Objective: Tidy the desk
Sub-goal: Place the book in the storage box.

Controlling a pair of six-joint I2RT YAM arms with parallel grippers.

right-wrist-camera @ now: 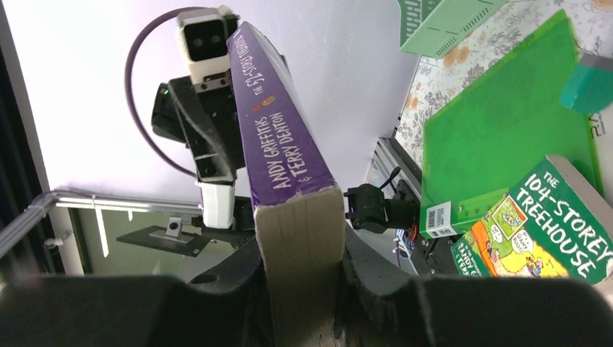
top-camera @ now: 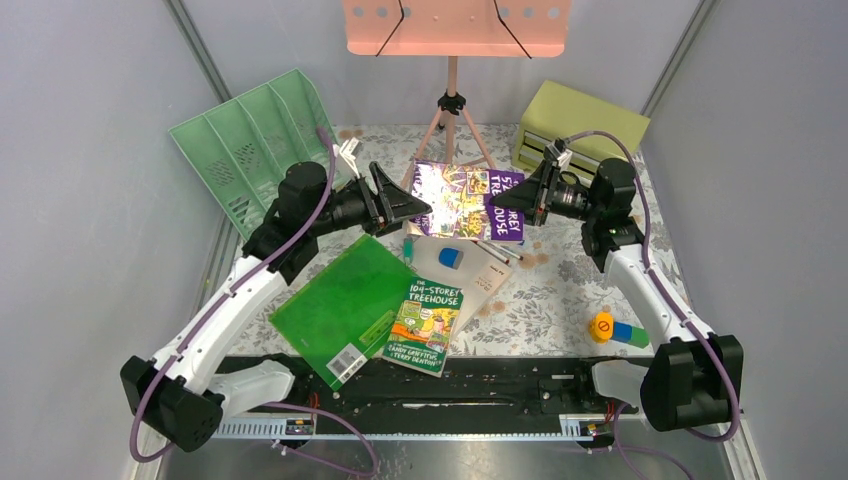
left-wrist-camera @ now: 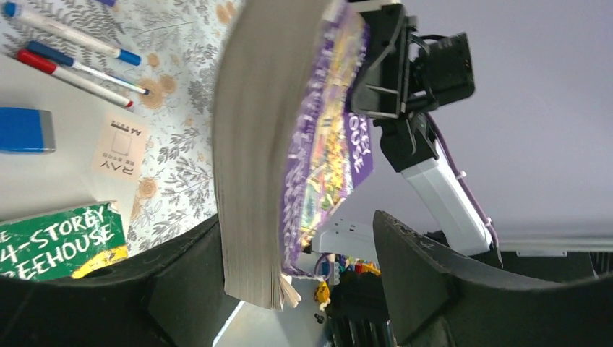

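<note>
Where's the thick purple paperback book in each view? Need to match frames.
Top external: thick purple paperback book at centre.
Left wrist: centre, page edges toward camera.
Right wrist: centre, running upward from the bottom.
Shared landmark: green 104-Storey Treehouse paperback, in all three.

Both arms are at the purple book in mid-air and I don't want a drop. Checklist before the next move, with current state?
1. Grip of right hand on purple book: ok, fingers clamped on its page edge.
2. Grip of left hand: not ok, fingers straddle the book with a gap on the cover side.
3. Book off the desk: ok, held in the air.
4. Desk beneath clear: not ok, pens and blue eraser lie about there.
5. Clearance to music stand behind: cannot tell.
</note>
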